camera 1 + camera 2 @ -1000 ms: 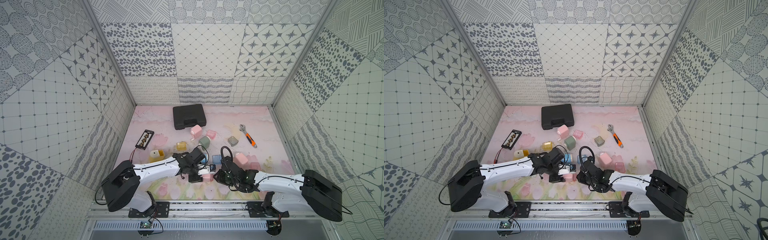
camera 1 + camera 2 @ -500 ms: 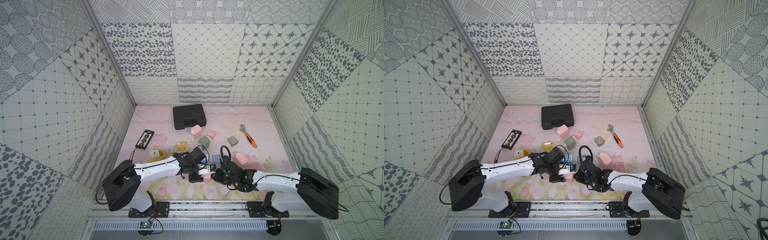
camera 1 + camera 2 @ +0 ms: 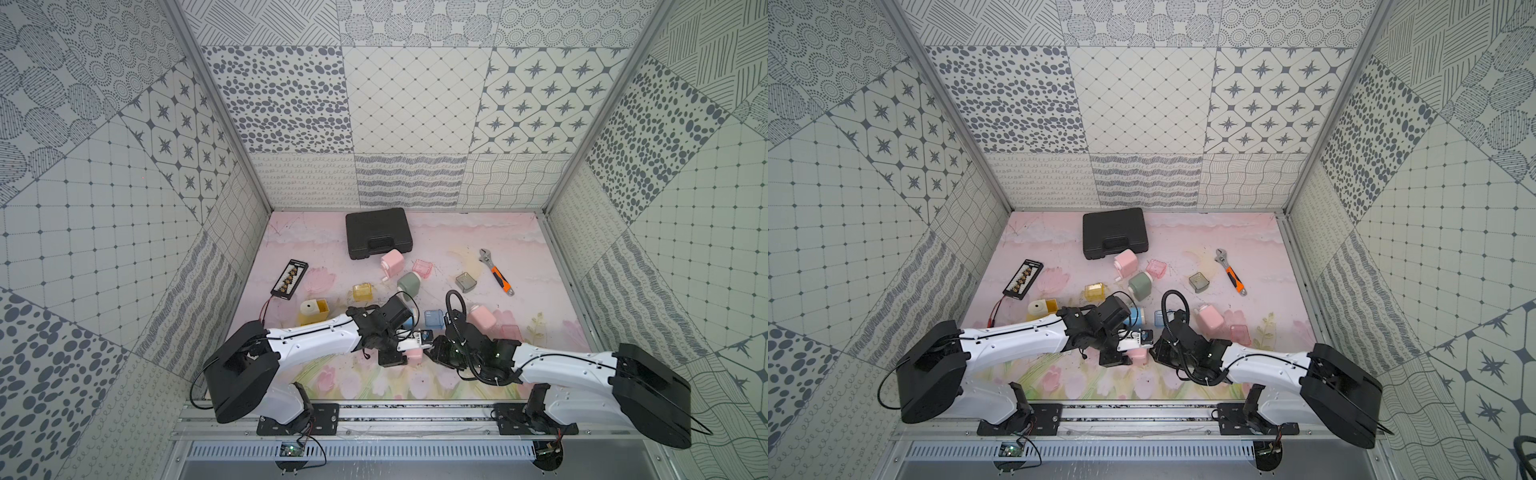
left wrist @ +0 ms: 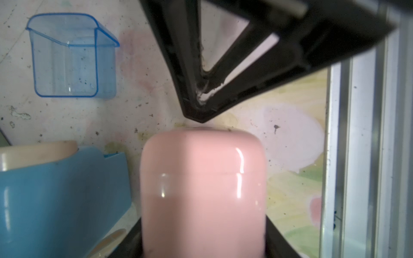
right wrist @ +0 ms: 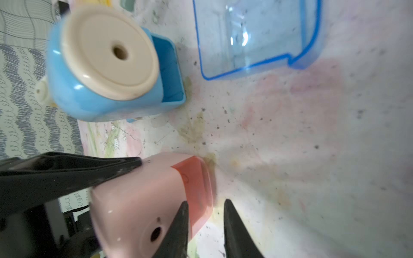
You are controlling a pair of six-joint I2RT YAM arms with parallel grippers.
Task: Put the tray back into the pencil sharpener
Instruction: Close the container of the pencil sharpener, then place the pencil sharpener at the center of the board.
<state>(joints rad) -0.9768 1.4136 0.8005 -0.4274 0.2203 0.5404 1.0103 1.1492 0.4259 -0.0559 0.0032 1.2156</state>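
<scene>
Tray, red-tinted, sits in the end of the pink pencil sharpener and appears flush. Left gripper is clenched on the sharpener body. Right gripper stands at the tray end, jaws slightly parted, grasping nothing. Location: near centre of the mat's front edge. Just farther in, a blue sharpener and a clear blue tray lie apart.
</scene>
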